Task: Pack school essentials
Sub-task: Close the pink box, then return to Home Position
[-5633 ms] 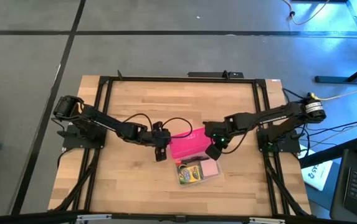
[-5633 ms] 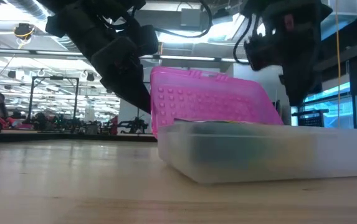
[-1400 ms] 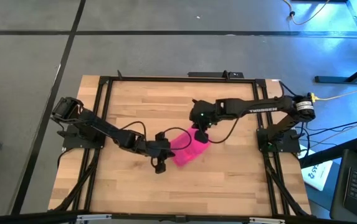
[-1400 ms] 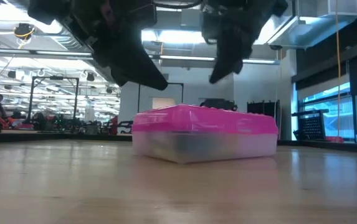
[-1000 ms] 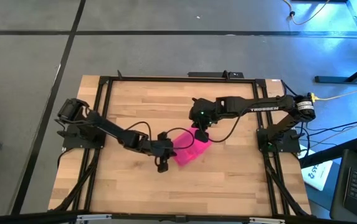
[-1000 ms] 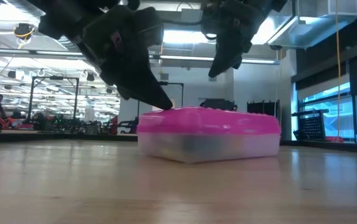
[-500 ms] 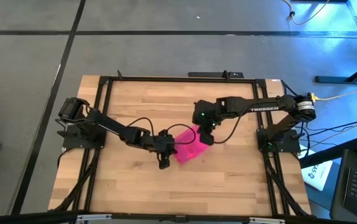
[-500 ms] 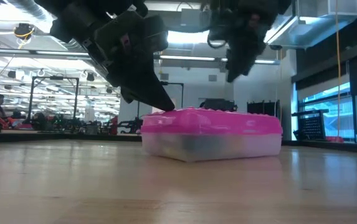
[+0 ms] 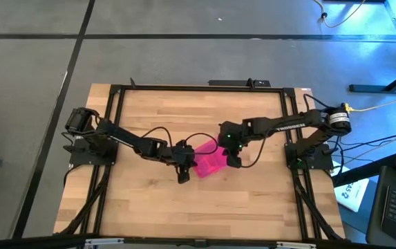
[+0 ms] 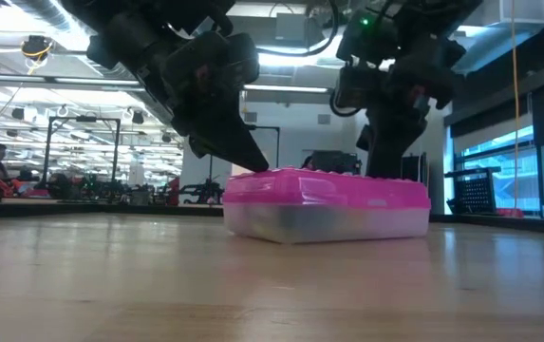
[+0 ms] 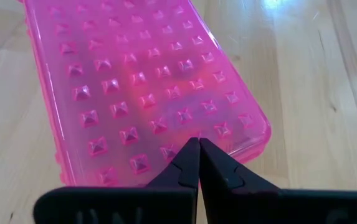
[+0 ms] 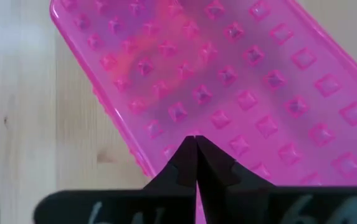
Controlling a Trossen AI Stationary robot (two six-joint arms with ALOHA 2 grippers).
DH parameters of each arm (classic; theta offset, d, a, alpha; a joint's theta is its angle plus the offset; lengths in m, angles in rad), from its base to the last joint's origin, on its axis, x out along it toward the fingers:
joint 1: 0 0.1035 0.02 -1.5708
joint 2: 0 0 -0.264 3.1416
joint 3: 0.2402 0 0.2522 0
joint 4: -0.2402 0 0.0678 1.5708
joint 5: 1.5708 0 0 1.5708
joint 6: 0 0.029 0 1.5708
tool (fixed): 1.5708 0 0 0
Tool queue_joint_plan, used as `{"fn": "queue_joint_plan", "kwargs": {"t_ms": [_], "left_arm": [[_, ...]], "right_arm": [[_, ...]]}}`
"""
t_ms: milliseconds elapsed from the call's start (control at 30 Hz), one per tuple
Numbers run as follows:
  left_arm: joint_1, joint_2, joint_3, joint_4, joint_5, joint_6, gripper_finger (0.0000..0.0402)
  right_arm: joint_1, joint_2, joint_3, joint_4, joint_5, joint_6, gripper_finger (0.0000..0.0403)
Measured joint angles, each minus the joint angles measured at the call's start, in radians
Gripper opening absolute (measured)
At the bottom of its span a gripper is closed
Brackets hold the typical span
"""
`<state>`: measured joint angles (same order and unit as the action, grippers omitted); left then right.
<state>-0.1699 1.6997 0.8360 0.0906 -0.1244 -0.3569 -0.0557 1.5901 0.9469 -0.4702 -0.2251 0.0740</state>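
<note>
Pink studded lid [image 9: 209, 162] now down flat on clear case [image 10: 327, 221], mid-table; seconds back we saw it raised, crayon box and pad inside. Right gripper [image 9: 233, 161] has dropped from above onto lid's far end; left gripper [image 9: 183, 171] presses near end. Both finger pairs pressed together, tips on lid, holding nothing. We judge packing done, closure being pushed home. School essentials inside case, only dim shapes through wall. Count: one case, one lid, two grippers, no loose item on table [image 9: 149, 207].

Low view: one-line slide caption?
Both shut pincers, left and right, press the pink lid of the clear case.
</note>
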Motion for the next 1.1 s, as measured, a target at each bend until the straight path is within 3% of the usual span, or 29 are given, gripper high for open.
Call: {"fn": "queue_joint_plan", "kwargs": {"t_ms": [200,467,767,1100], "left_arm": [[0.0,0.0,0.0,-0.001,0.007,0.0,0.0],[0.003,-0.109,-0.009,-0.068,-0.019,-0.008,0.0],[0.002,-0.405,-0.005,-0.316,-0.042,-0.063,0.0],[0.004,-0.764,-0.003,-0.457,-0.149,-0.071,0.0]], "right_arm": [[-0.001,-0.003,-0.052,0.055,-0.007,0.002,0.0002],[-0.006,-0.034,0.067,-0.055,-0.001,-0.029,0.0002],[-0.011,-0.161,0.225,-0.198,0.006,-0.105,0.0002],[-0.068,-0.457,0.236,-0.355,-0.012,-0.049,0.0004]]}}
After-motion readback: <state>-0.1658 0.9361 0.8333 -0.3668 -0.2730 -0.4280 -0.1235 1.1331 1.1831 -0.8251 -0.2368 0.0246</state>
